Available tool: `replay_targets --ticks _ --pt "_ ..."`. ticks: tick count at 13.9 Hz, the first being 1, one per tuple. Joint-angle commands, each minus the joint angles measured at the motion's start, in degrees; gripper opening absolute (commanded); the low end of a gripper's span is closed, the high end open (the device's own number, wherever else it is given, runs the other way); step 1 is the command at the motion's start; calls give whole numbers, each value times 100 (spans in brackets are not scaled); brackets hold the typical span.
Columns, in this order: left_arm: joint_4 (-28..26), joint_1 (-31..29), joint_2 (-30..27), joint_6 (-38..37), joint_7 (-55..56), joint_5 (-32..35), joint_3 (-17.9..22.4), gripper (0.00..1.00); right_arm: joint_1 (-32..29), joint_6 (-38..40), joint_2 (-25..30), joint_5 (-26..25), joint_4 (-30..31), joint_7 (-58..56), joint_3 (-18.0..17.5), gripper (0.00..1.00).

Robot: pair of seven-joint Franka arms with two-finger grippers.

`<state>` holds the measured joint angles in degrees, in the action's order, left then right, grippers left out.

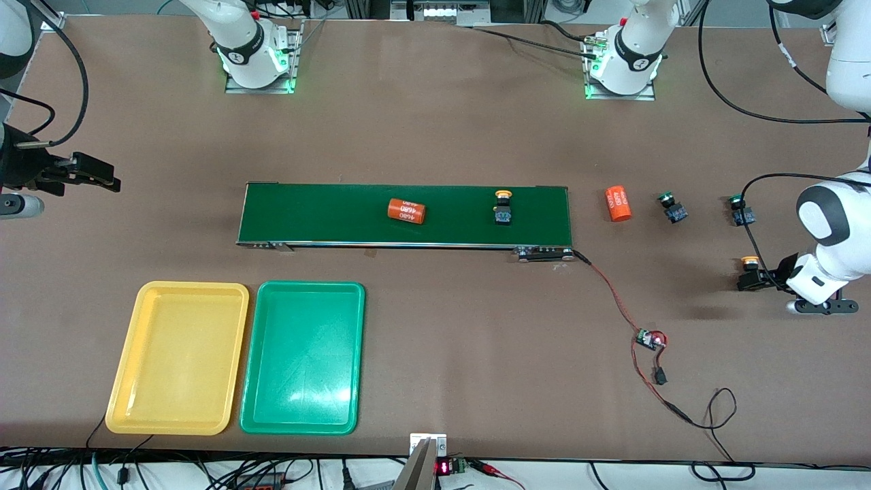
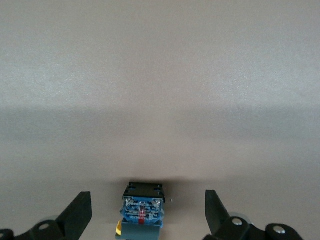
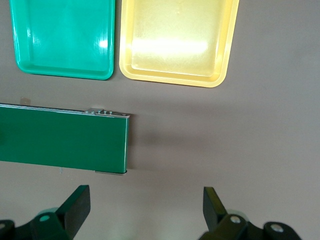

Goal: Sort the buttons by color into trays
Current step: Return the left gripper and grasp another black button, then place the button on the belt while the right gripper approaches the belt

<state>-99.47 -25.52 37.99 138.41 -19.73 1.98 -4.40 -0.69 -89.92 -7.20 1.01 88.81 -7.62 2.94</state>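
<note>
We're at the first pick: the left claw [image 2: 148, 212] hangs open astride a yellow button [image 2: 144, 210], needing a squeeze, while the right claw [image 3: 146, 210] waits open beside the belt [image 3: 62, 137].

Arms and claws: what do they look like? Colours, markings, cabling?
Both arms are white with dark grey joint sections. The bases sit on metal plates lit green, each with a black band bearing a round mark. Black cables loop alongside them. The left claw and right claw are black; in the wrist views their fingers are dark wedge shapes on black mounts with pale round fittings.
</note>
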Motion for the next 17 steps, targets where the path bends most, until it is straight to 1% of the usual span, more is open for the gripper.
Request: replay_targets --ticks 1,4,9,10,12,13,14,15,17 --pt "77 -84 42 -42 -443 83 -26 100 -237 88 8 179 -30 41 49 100" --pt "-28 -102 103 2 -453 5 -34 100 -502 492 34 381 -30 -82 58 100" --pt "-29 -93 156 -15 -462 4 -34 100 -467 327 17 470 -13 -56 5 100" --pt "-29 -93 165 -7 -479 21 -34 91 -450 204 17 470 5 -38 -4 100" --pt "-20 -67 157 -33 -427 30 -34 40 -345 28 8 461 40 6 -21 100" --pt "-20 -58 157 -33 -418 30 -34 28 -309 -51 17 461 145 6 -30 100" --pt "-11 -58 156 -50 -375 30 -34 8 -257 -200 78 461 328 32 -30 100" --pt "6 -50 156 -50 -383 30 -34 1 -160 -289 209 461 504 128 -30 100" --pt "7 -49 122 -77 -374 30 -34 0 -29 -569 542 461 960 435 -39 100"
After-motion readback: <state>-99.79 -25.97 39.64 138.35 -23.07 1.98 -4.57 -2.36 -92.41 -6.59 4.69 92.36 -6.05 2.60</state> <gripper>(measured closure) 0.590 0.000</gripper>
